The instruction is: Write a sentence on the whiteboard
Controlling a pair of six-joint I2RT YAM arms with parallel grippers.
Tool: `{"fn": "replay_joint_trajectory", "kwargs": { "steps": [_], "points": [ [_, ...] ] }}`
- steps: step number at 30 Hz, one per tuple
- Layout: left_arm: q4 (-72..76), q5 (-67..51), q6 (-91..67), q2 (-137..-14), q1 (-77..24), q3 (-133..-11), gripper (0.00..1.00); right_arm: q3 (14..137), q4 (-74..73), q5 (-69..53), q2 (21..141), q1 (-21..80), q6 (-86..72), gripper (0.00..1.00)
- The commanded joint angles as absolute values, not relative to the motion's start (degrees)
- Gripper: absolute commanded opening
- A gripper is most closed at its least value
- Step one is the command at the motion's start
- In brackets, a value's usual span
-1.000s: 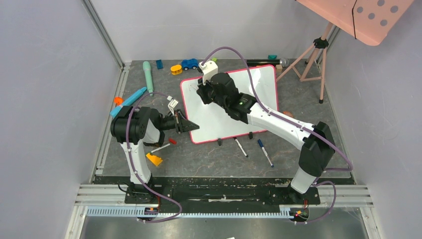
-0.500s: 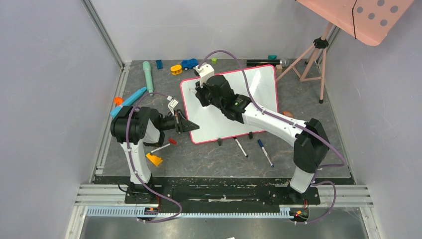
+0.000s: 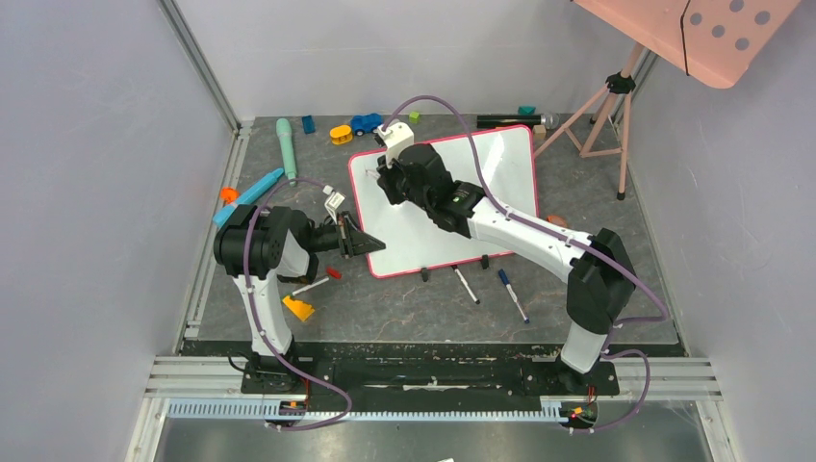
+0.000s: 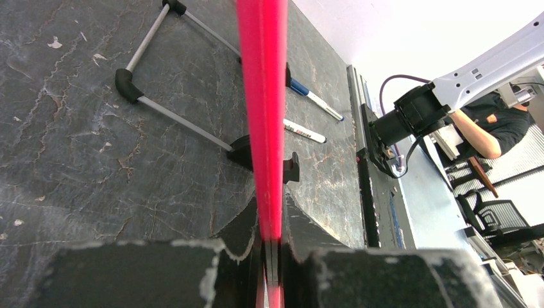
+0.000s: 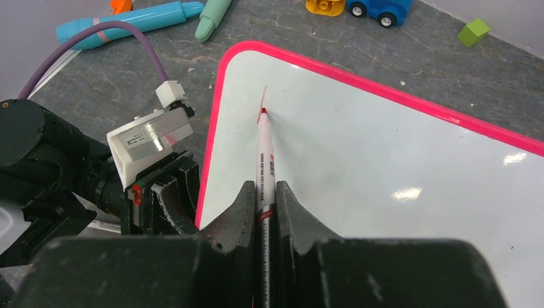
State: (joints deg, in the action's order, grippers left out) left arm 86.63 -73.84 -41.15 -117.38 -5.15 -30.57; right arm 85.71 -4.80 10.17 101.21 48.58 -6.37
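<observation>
Grey bench [image 3: 385, 308] carries the whiteboard [image 3: 500, 164] at centre. Its left frame edge is clamped in the left gripper [image 4: 272, 221]; the right gripper [image 5: 265, 192] grips a marker [image 5: 265, 151], tip on the board's upper-left corner at a red stroke [image 5: 265, 96].

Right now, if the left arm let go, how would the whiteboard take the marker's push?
Probably stiff: the whiteboard edge looks straight and thin. Likely light, so it could slide or pivot on its small black feet; for now the left gripper jaws clamp its frame. Its glossy face looks slippery.
</observation>
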Motion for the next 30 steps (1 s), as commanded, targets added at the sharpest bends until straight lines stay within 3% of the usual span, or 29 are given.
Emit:
{"fn": "replay_joint_trajectory", "kwargs": {
  "steps": [1,30],
  "points": [
    [89.21,-74.34,-37.8,-117.63,-5.71,-29.88,0.02,88.07,-4.86,13.38,101.53,48.25,-5.67,0.0],
    [89.24,-74.3,-37.8,-117.69,-5.79,-29.88,0.02,86.68,-8.27,18.44,98.83,47.91,-5.71,0.0]
  ]
}}
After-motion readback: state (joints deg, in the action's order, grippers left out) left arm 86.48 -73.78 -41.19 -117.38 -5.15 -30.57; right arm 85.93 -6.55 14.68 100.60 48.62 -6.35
